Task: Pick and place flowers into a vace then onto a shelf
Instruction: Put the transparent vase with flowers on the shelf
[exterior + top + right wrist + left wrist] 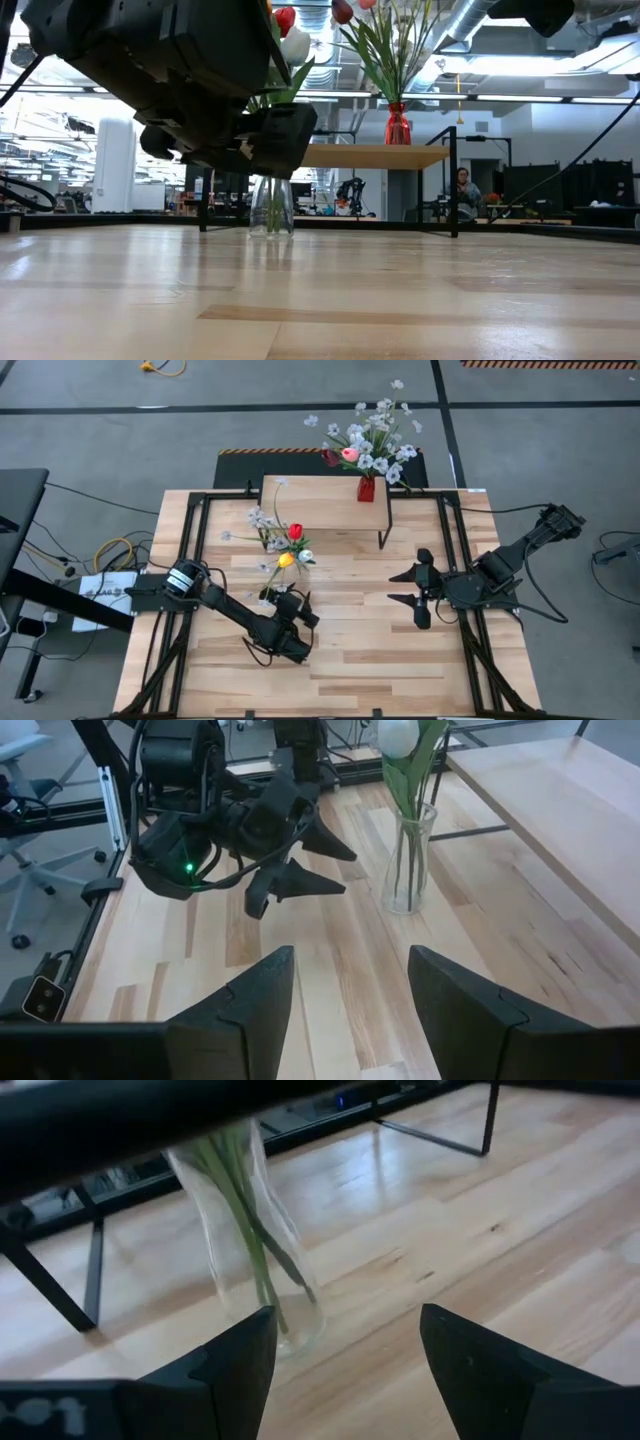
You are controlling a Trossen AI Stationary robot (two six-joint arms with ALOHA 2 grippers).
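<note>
Wood-plank surface (380,660) on a black frame, grey floor around it. Shelf (325,500): light board on black legs at the far middle of the surface, carrying a red vase (366,489) with a pink tulip, a dark red one and sprays of small white blossoms. Clear vase (408,860): upright on the surface in front of the shelf, to its left, holding flowers (286,545), namely red, yellow and white tulips plus a pale spray. Left gripper (296,616): low over the surface just beside the clear vase on its near side, fingers (236,1362) spread and grasping nothing, the vase standing apart beyond them. Right gripper (418,588): over the right half of the surface, well apart from both vases, fingers (262,988) parted, empty. Background in the low view: open workshop with ceiling ducts and a seated person (464,192) far off.
</note>
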